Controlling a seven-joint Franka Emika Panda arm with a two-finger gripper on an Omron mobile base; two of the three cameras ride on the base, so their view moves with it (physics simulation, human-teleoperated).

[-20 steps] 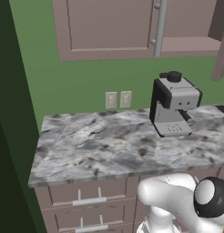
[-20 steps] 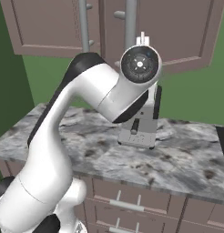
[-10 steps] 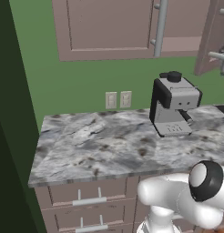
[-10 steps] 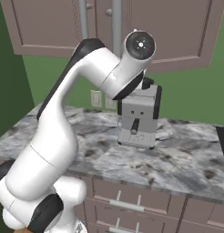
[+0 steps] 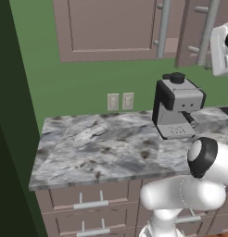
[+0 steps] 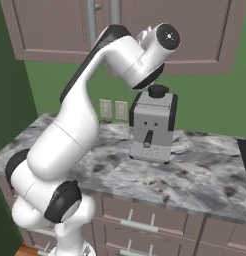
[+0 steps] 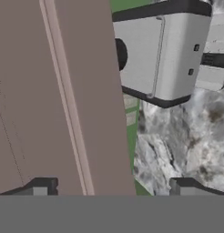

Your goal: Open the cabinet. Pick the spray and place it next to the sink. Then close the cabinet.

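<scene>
The tool (image 7: 111,189) is spread wide beside the cabinet (image 7: 50,95) door at nine o'clock, apparently to push it shut, coffee machine (image 7: 161,54) at one.

A green wall (image 5: 83,78) with a double white outlet (image 5: 120,101) backs the grey marbled counter (image 5: 102,148), which carries a silver-and-black coffee machine (image 5: 177,105) above mauve-brown drawers (image 5: 88,200) with small handles.

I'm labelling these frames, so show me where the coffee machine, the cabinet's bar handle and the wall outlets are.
coffee machine (image 5: 177,107): left base view, on its grey front body.
bar handle (image 5: 164,28): left base view, mid-length on the grey vertical bar of the cabinet door.
wall outlets (image 5: 120,101): left base view, between the two white plates.
</scene>
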